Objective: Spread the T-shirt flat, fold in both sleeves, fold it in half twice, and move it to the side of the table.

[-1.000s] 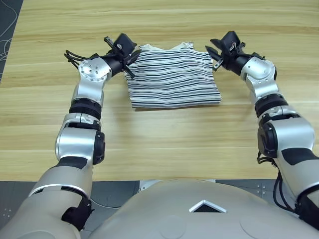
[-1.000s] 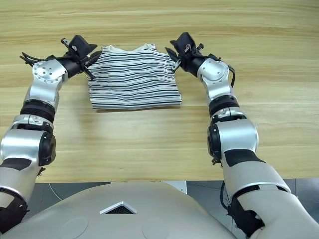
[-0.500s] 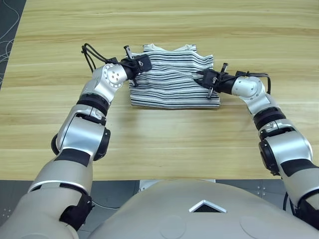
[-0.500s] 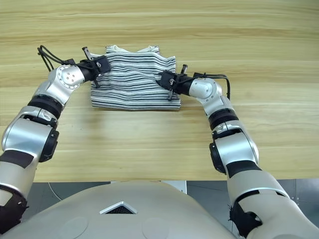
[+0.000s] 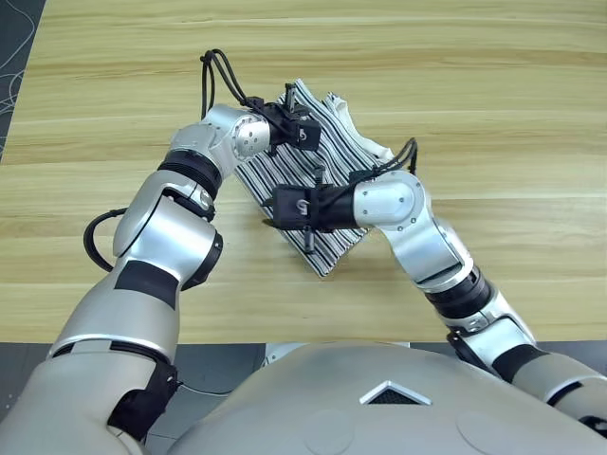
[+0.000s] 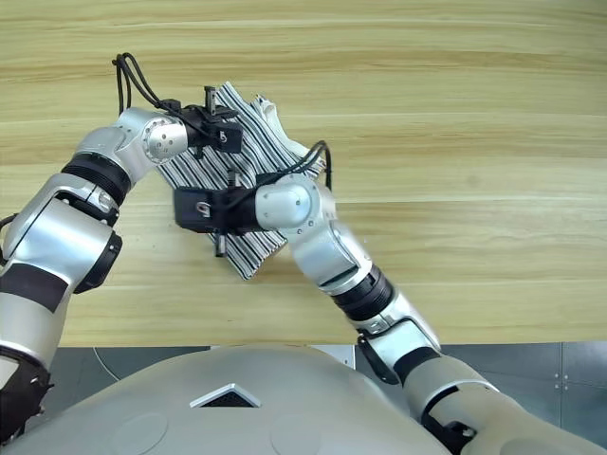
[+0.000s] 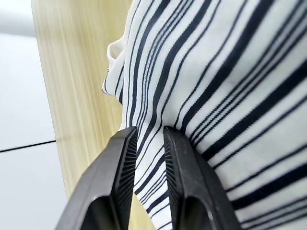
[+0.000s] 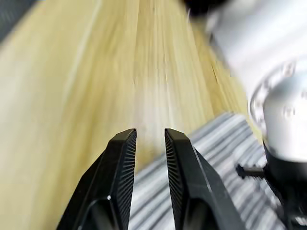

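The folded black-and-white striped T-shirt [image 5: 329, 248] lies turned diagonally on the wooden table [image 5: 493, 114], with its collar corner pointing away from me. My left gripper [image 5: 311, 135] sits on the shirt's far corner; in the left wrist view striped cloth [image 7: 230, 96] runs into the narrow gap of the part-open left gripper [image 7: 149, 132]. My right arm crosses over the shirt, and my right gripper [image 5: 271, 210] is moving over its left edge. In the right wrist view the right gripper [image 8: 150, 132] is part open, with bare wood in the slit and the striped shirt [image 8: 201, 158] under it.
The table's left edge and dark floor [image 5: 14, 57] are at the far left. Bare wood extends to the right [image 5: 512, 190] and behind the shirt. The table's front edge [image 5: 285, 339] runs close to my body.
The shirt has turned from square to diagonal and slid a little left and nearer. My right arm swung across it to its left edge; my left gripper moved onto its far corner.
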Motion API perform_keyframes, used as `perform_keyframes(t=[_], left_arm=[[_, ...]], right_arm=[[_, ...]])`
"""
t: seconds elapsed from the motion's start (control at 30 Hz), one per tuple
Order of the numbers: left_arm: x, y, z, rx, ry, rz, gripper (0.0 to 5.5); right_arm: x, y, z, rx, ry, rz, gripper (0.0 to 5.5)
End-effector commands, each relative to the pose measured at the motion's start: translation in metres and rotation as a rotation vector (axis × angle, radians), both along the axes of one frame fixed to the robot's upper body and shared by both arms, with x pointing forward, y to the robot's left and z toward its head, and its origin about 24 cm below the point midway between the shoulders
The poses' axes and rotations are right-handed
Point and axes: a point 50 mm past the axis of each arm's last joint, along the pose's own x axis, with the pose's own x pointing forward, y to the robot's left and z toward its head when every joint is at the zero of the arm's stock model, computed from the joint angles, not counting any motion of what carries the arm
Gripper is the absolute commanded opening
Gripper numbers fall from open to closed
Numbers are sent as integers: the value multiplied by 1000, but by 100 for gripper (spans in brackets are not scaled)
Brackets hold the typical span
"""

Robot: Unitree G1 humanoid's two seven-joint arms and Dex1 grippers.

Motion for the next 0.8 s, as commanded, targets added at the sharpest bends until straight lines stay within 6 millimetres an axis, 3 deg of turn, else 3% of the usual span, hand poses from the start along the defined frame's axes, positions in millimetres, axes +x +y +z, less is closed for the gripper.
perform_keyframes(t=[0.03, 0.23, 0.33, 0.43, 0.47, 0.53, 0.6, 0.67, 0.8], left_arm=[[-3, -3, 1, -6, 27, -56, 102], [11, 50, 47, -156, -87, 68, 102], [9, 90, 57, -204, -118, 202, 102], [1, 124, 61, -286, -118, 349, 102], [-2, 133, 58, -318, -96, 409, 102], [-16, 151, 34, -421, 36, 614, 102], [-38, 151, -1, -570, 220, 833, 102], [-59, 139, -20, -642, 313, 952, 102], [-80, 126, -20, -653, 332, 1079, 102]], right_arm=[[17, -16, 16, -5, -34, -74, 110], [46, -85, 35, 52, -84, -226, 110], [66, -121, 44, 116, -92, -360, 110], [89, -147, 40, 132, -100, -506, 110], [95, -151, 34, 118, -104, -533, 110], [107, -153, 13, 35, -134, -564, 110], [119, -152, -11, -59, -173, -588, 110], [127, -155, -32, -137, -193, -599, 110], [133, -162, -58, -233, -212, -614, 110]])
